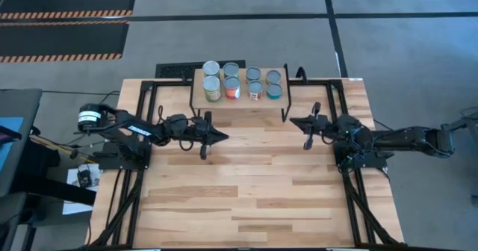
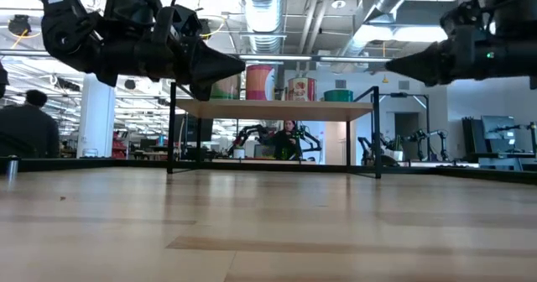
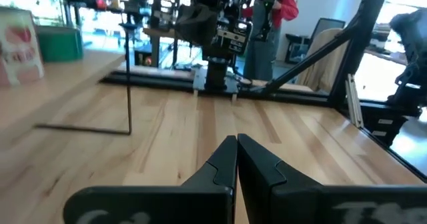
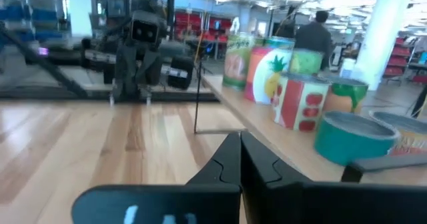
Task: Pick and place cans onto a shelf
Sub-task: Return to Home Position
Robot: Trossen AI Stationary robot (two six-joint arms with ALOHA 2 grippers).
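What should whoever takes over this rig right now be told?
Left gripper: shut, empty, above the table in front of the shelf's left end.
Right gripper: shut, empty, in front of the shelf's right end.
Cans: all eight stand on the shelf, in two rows of four.
Done: every can is placed.
Left: probably nothing to place; at most parking, if this is not yet home.

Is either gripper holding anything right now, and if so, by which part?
Nothing is held. The left gripper and the right gripper are both shut and empty, raised over the table in front of the shelf, where all eight cans stand.
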